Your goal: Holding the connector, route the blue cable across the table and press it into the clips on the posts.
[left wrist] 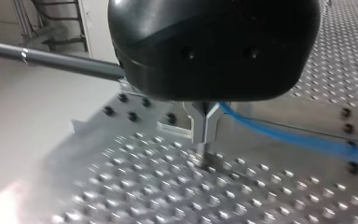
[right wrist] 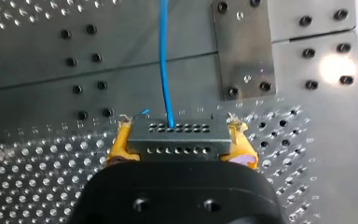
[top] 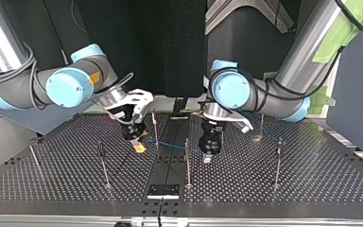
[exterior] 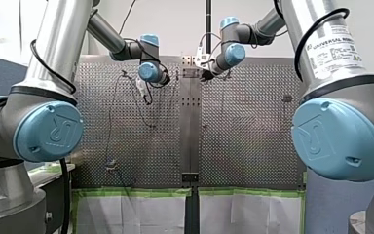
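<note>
The right gripper is pinching the connector so the blue cable is running straight toward the left gripper, jaws pressed together beside it.

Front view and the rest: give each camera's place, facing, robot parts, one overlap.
Front view: behind the shoulders, over the table; my left arm, my right arm.
Top view: across the table, facing both arms.
Left wrist view: left wrist, facing the table; left gripper.
Right wrist view: right wrist; right gripper holding connector.
Wrist views share the blue cable.
</note>
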`<act>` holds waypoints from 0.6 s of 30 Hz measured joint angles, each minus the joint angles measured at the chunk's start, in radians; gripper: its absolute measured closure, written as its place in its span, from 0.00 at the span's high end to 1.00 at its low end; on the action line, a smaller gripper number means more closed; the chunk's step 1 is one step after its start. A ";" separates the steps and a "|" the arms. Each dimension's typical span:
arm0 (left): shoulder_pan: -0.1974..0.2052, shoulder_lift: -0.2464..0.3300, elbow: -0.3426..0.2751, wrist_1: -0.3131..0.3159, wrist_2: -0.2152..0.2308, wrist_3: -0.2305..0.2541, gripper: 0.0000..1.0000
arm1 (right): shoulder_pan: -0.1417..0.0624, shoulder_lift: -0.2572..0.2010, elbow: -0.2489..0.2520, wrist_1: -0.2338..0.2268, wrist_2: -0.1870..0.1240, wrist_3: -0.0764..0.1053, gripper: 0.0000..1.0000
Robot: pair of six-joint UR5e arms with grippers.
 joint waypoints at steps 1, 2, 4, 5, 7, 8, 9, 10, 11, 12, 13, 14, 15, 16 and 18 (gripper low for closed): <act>0.002 -0.007 0.002 0.003 0.001 -0.001 0.02 | -0.003 0.008 -0.006 0.000 -0.001 0.000 0.00; 0.005 -0.015 0.007 0.006 0.002 -0.002 0.02 | -0.006 0.014 -0.011 0.000 -0.001 0.000 0.00; 0.010 -0.027 0.016 0.007 0.004 -0.004 0.02 | -0.013 0.029 -0.022 0.000 -0.003 0.001 0.00; 0.013 -0.035 0.024 0.005 0.004 -0.004 0.02 | -0.015 0.035 -0.025 -0.001 -0.003 0.001 0.00; 0.016 -0.044 0.036 0.002 0.004 -0.004 0.02 | -0.022 0.045 -0.035 -0.002 -0.003 0.001 0.00; 0.018 -0.048 0.044 0.001 0.004 -0.004 0.02 | -0.024 0.048 -0.038 -0.002 -0.003 0.001 0.00; 0.019 -0.050 0.049 -0.001 0.004 -0.004 0.02 | -0.027 0.051 -0.042 -0.002 -0.004 0.001 0.00; 0.021 -0.052 0.054 -0.002 0.003 -0.005 0.02 | -0.031 0.055 -0.048 -0.002 -0.005 0.001 0.00; 0.023 -0.052 0.061 -0.004 0.002 -0.005 0.02 | -0.036 0.058 -0.054 -0.002 -0.006 0.001 0.00; 0.024 -0.053 0.065 -0.006 0.001 -0.005 0.02 | -0.040 0.061 -0.060 -0.002 -0.007 0.001 0.00; 0.026 -0.053 0.068 -0.008 -0.002 -0.005 0.02 | -0.046 0.064 -0.069 -0.002 -0.008 0.001 0.00; 0.027 -0.053 0.070 -0.010 -0.005 -0.004 0.02 | -0.050 0.066 -0.075 -0.003 -0.009 0.001 0.00; 0.028 -0.053 0.072 -0.012 -0.008 -0.004 0.02 | -0.054 0.068 -0.081 -0.003 -0.009 0.001 0.00; 0.029 -0.054 0.073 -0.012 -0.011 -0.003 0.02 | -0.059 0.070 -0.087 -0.004 -0.010 0.001 0.00; 0.031 -0.053 0.074 -0.015 -0.015 -0.002 0.02 | -0.066 0.073 -0.095 -0.007 -0.012 0.001 0.00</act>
